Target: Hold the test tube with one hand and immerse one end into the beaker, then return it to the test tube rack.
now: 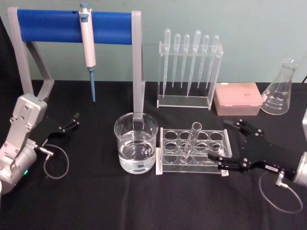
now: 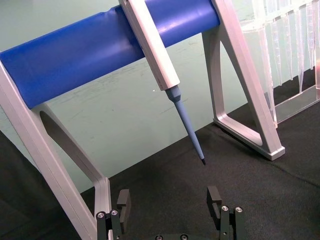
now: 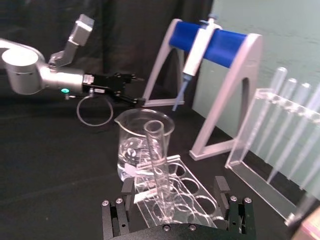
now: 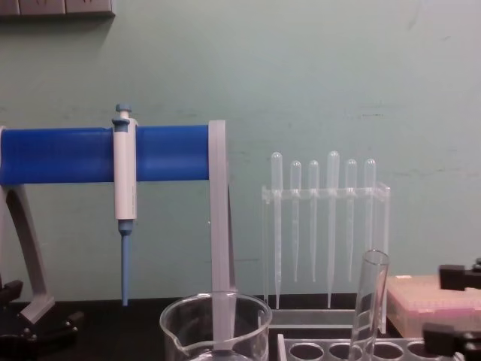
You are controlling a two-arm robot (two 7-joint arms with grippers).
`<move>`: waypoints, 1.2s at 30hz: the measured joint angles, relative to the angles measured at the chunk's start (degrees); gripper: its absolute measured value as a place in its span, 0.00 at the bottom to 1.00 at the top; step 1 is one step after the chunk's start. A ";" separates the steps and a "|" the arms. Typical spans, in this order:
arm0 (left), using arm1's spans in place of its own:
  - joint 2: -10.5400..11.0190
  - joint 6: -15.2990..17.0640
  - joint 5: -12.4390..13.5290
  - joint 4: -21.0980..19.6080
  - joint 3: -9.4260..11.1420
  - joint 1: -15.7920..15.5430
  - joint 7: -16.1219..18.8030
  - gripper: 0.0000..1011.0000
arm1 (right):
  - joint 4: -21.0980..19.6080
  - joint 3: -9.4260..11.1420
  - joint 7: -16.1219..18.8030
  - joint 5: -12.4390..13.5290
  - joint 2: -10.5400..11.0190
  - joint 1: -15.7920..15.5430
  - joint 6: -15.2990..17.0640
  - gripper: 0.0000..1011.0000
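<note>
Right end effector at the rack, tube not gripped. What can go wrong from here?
The test tube leans in the rack, so the open right end effector could close off-centre and tip it or drag the rack. The beaker stands close beside the rack; a low carry might clip its rim and spill the water.

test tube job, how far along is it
The test tube stands in the rack, unheld, so either nothing is done or all is; I cannot tell. In hand: the right gripper, open, at the rack's right end. If starting, the grasp, the dip into the beaker and the return remain. The left gripper sits parked at the left.
</note>
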 joint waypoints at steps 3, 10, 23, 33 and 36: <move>0.00 0.00 0.00 0.00 0.00 0.00 0.00 0.99 | 0.52 -1.04 1.21 -0.70 -0.70 1.62 0.27 0.99; 0.00 0.00 0.00 0.00 0.00 0.00 0.00 0.99 | 2.43 -3.95 4.12 -0.92 -2.40 6.08 2.40 0.99; 0.00 0.00 0.00 0.00 0.00 0.00 0.00 0.99 | 6.65 -7.65 5.61 1.62 -5.46 11.29 6.31 0.99; 0.00 0.00 0.00 0.00 0.00 0.00 0.00 0.99 | 8.87 -9.23 4.74 2.21 -7.11 13.17 6.76 0.99; 0.00 0.00 0.00 0.00 0.00 0.00 0.00 0.99 | 8.84 -9.20 4.71 2.23 -7.07 13.14 6.76 0.99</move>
